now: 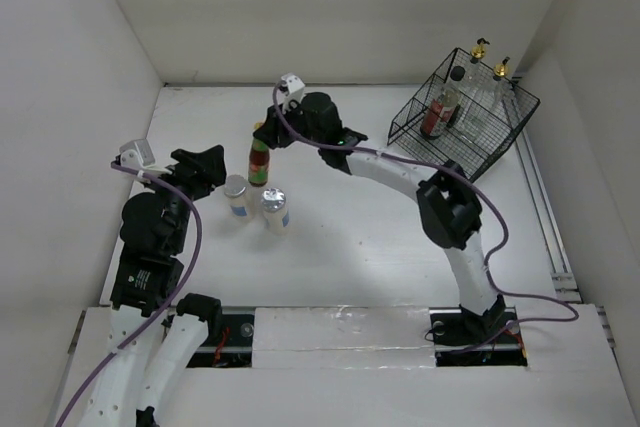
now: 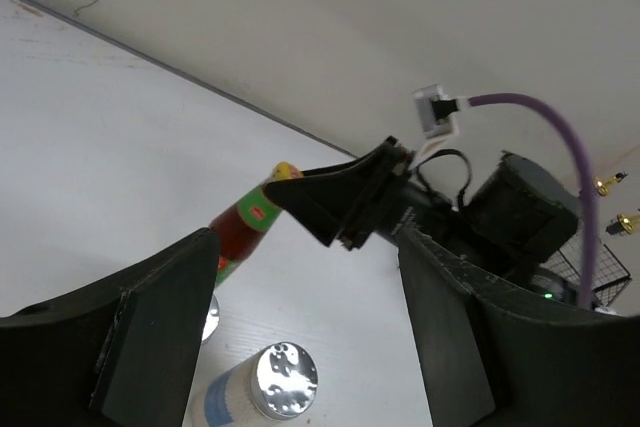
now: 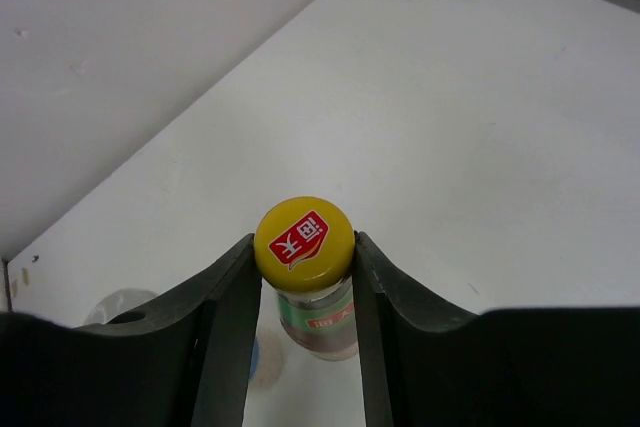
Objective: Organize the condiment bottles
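Note:
The yellow-capped bottle [image 1: 259, 159] with a green and red label stands upright at the middle left of the table. My right gripper [image 1: 268, 133] is shut on its yellow cap [image 3: 303, 240], one finger touching each side. Two short white bottles [image 1: 237, 194] [image 1: 275, 209] stand just in front of it. My left gripper [image 1: 213, 169] is open and empty, beside and above them; its view shows two silver tops [image 2: 284, 379]. The black-capped red-labelled bottle [image 1: 440, 107] and two clear glass bottles with gold pourers [image 1: 478, 65] [image 1: 500, 82] stand in the wire basket.
The black wire basket [image 1: 400, 132] sits at the back right, near the right wall. White walls close in the table on the left, back and right. The right arm stretches across the middle of the table.

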`<action>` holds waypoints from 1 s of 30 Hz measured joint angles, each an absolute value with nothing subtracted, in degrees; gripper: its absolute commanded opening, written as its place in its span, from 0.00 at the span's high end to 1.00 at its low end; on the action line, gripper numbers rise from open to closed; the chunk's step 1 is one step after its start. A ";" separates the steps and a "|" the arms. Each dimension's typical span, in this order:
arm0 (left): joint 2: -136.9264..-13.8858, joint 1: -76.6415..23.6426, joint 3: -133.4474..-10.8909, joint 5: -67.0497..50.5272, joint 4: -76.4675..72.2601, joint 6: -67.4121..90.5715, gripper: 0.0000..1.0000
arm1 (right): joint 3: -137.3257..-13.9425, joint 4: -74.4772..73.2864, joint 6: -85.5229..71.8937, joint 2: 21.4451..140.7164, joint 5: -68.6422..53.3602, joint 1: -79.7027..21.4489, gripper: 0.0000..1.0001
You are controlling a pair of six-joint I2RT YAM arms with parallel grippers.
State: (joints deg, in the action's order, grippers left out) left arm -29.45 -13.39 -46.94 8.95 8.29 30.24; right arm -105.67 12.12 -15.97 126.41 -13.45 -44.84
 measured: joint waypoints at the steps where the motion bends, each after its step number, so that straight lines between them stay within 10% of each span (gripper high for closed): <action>1: -29.45 -13.39 -46.94 8.58 8.19 30.09 0.32 | -103.09 12.25 -16.58 123.63 -13.43 -43.94 0.72; 15: -34.98 -13.39 -46.83 -0.14 5.78 27.83 0.30 | -74.78 14.68 -16.58 71.88 0.01 -20.12 0.72; 30: -44.97 -13.39 -46.92 -5.50 6.33 26.20 0.28 | -71.50 -0.73 -14.74 68.82 11.11 -3.40 0.73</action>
State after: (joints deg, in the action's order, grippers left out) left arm -44.97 -13.39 -46.92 -5.50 6.33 26.20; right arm -71.50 -0.73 -14.74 68.82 11.11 -3.40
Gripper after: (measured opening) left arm 0.717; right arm 0.437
